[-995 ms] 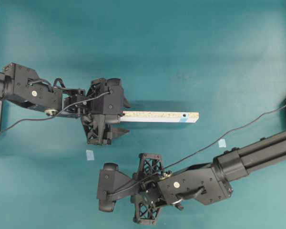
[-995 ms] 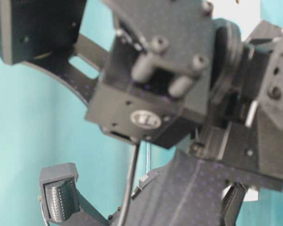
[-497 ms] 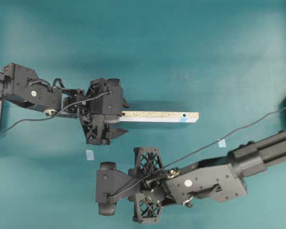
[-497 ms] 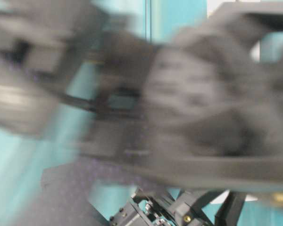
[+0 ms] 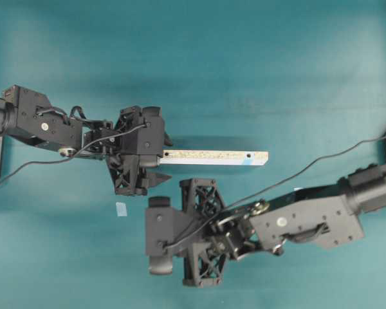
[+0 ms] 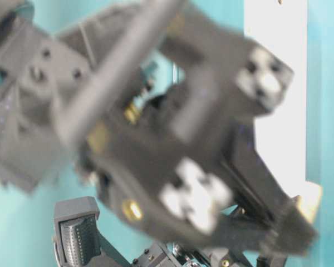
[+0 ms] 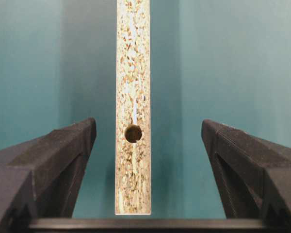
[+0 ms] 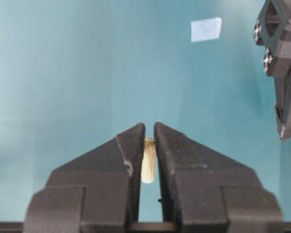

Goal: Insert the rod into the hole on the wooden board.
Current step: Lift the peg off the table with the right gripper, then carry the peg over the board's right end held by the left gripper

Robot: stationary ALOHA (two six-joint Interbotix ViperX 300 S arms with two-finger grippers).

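We see open teal table [image 5: 257,71] on all sides of the wooden board [image 5: 215,158], which lies level. Our left gripper [image 7: 148,141] spreads wide around its plain end, touching neither side. Our right gripper [image 8: 149,141], below the board in the overhead view, pinches the rod [image 8: 148,167] upright, with a blue square [image 8: 206,29] beyond.

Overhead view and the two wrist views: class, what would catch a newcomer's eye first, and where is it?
The wooden board lies pale on the teal table, its plain end between the wide-open fingers of the left gripper. Below it, the right gripper pinches the rod, a tiny cream peg. A pale-blue square lies flat near the left gripper.
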